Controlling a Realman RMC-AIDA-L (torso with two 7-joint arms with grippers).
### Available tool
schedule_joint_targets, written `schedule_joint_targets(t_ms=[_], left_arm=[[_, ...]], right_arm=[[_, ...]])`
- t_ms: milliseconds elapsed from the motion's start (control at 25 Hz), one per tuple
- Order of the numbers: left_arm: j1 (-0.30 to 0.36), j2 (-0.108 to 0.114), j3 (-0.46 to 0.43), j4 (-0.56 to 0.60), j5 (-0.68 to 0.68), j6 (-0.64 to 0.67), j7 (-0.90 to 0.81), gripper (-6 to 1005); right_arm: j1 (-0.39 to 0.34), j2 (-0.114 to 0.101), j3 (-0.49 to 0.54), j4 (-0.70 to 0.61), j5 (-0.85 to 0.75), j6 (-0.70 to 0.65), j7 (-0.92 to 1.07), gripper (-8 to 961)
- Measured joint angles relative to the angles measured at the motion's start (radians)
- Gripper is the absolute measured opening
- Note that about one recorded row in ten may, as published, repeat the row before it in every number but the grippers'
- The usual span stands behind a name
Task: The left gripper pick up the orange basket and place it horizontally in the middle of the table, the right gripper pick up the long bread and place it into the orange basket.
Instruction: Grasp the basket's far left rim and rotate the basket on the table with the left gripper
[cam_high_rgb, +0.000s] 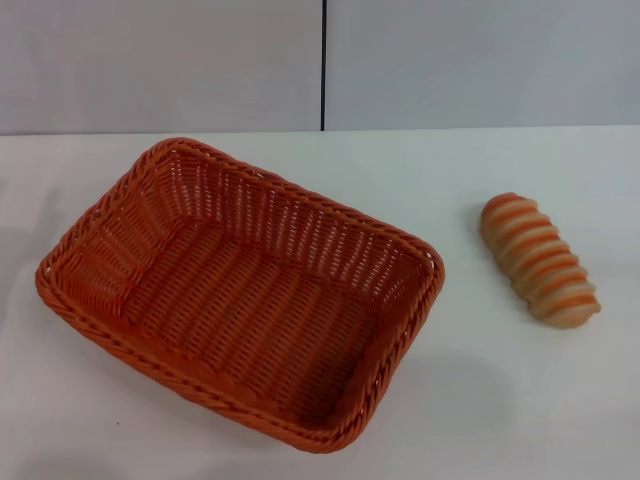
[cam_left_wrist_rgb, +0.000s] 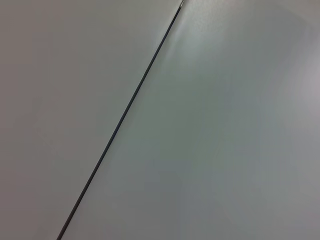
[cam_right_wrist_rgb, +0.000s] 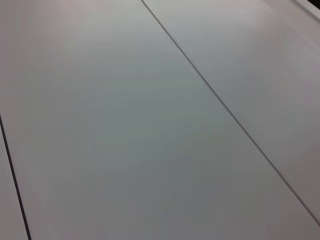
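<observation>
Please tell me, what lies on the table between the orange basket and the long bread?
Nothing. In the head view, only bare white table separates the orange basket from the long bread; they do not touch.

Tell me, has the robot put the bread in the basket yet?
Not yet. Nothing looks done: the basket sits empty and slanted on the left of the table, and the bread lies apart on the right. No pincer shows in any view. Left: straighten the basket in the middle, then drop the bread in.
</observation>
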Motion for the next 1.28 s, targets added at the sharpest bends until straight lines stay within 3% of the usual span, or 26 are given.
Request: schedule_joint_targets(t_ms=[560, 840, 960, 1040, 1080, 1160, 1240, 1280], left_arm=[[0.0, 0.004, 0.0, -0.001, 0.0, 0.0, -0.007, 793], [-0.002, 0.013, 0.014, 0.148, 0.009, -0.036, -0.196, 783], [-0.01, 0.029, 0.059, 0.259, 0.042, -0.096, -0.31, 779], [-0.018, 0.059, 0.112, 0.361, 0.093, -0.165, -0.447, 776], [-0.018, 0.059, 0.112, 0.361, 0.093, -0.165, -0.447, 775], [-0.026, 0.079, 0.146, 0.439, 0.143, -0.208, -0.541, 772], [-0.026, 0.079, 0.146, 0.439, 0.143, -0.208, -0.541, 769], [-0.04, 0.099, 0.185, 0.547, 0.24, -0.262, -0.665, 768]], right_arm=[[-0.008, -0.001, -0.005, 0.012, -0.016, 0.007, 0.001, 683], [-0.009, -0.006, -0.004, -0.005, -0.093, 0.011, 0.041, 683], [-0.012, -0.007, -0.004, -0.021, -0.1, 0.012, 0.064, 682], [-0.02, -0.007, -0.004, -0.024, -0.11, 0.012, 0.068, 683], [-0.02, -0.007, -0.004, -0.024, -0.11, 0.012, 0.068, 683], [-0.024, -0.008, -0.004, -0.024, -0.116, 0.017, 0.068, 684], [-0.025, -0.008, -0.004, -0.025, -0.116, 0.025, 0.068, 684], [-0.025, -0.008, -0.004, -0.025, -0.116, 0.025, 0.068, 683]])
